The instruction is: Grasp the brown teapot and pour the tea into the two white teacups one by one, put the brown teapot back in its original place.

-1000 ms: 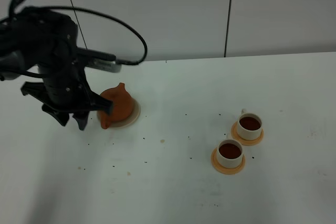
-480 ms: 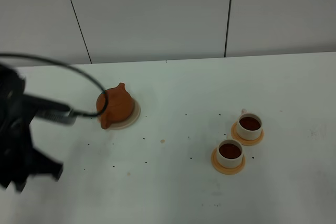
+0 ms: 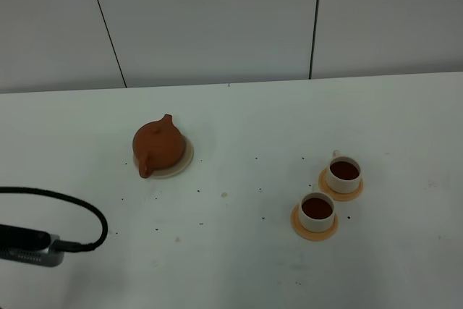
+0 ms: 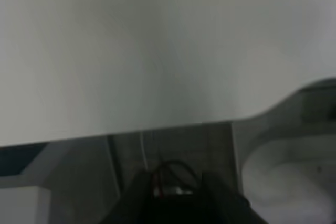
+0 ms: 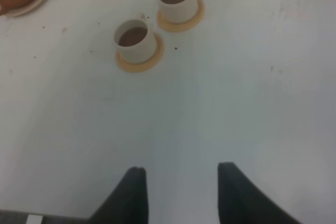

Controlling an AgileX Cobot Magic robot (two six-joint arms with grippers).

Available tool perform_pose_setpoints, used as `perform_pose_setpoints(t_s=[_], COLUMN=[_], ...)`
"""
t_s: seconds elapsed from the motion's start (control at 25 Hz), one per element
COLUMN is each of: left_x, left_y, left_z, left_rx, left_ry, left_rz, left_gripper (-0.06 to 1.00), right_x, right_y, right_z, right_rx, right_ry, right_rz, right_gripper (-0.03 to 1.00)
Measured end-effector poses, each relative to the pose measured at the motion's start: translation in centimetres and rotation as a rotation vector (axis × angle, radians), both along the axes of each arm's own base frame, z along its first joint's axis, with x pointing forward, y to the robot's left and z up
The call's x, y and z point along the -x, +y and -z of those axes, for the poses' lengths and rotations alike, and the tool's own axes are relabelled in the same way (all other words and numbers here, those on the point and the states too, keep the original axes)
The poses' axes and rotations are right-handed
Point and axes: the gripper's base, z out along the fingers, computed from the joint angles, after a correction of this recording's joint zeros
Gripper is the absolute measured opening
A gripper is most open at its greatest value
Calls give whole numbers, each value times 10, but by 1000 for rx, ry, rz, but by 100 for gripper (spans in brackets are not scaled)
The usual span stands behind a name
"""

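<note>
Right gripper: dark tapered jaws apart, nothing between them, over bare matte white table. Left gripper: blurred in its wrist view, can't tell its state. Mid-table: two white teacups, smooth cylinders holding dark tea, each on a flat orange coaster. Farther back left: brown teapot, round matte clay, sits on its cream saucer.

White speckled table before pale panelled wall.
</note>
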Motion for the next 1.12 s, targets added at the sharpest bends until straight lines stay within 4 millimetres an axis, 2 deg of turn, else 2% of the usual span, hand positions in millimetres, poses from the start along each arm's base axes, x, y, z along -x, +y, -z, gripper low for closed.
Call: perform_pose_setpoints(t_s=[0.12, 0.24, 0.68, 1.12], left_x=[19, 29, 52, 63], left_y=[3, 3, 9, 15], left_z=[9, 8, -13, -21], left_rx=[41, 90, 170, 172], left_ry=[-25, -95, -301, -403], left_rz=[-2, 15, 42, 8], left_gripper=[29, 29, 29, 29], right_x=[0, 0, 0, 0], right_y=[0, 0, 0, 0], right_z=[0, 0, 0, 0], right_rx=[0, 0, 0, 0], right_ry=[0, 0, 0, 0], right_rz=[0, 0, 0, 0], right_gripper=[31, 31, 31, 31])
